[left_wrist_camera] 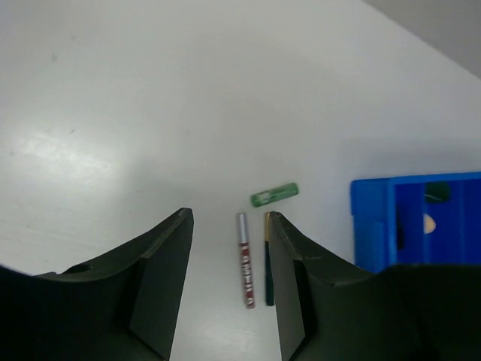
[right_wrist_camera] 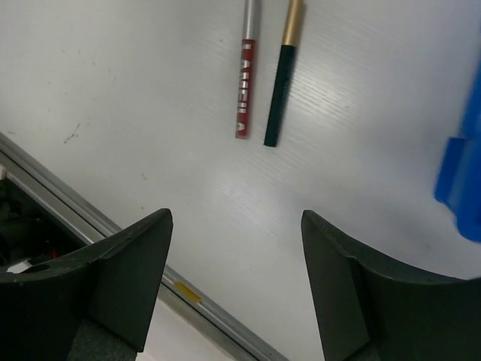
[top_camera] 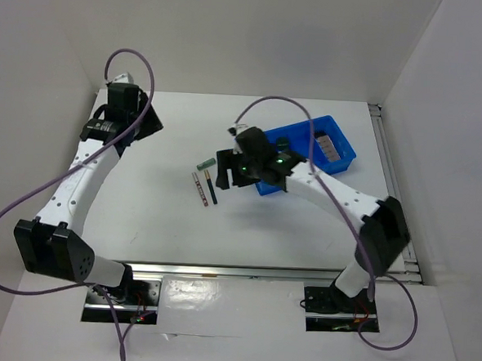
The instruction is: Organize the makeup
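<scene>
Nearest the bases, two pencils lie loose, side by side, on the counter (top_camera: 148,224): a red and silver pencil (right_wrist_camera: 246,83) and a dark pencil with a gold end (right_wrist_camera: 279,90). The right arm's jaws hang over the counter close by them, spread wide and empty, probably lining up to pick one. A little farther lies a green tube (left_wrist_camera: 274,195), then the blue tray (top_camera: 334,149), where some makeup sits sorted. At the far left corner, the left arm's jaws stand apart too, holding nothing, seemingly kept clear.
</scene>
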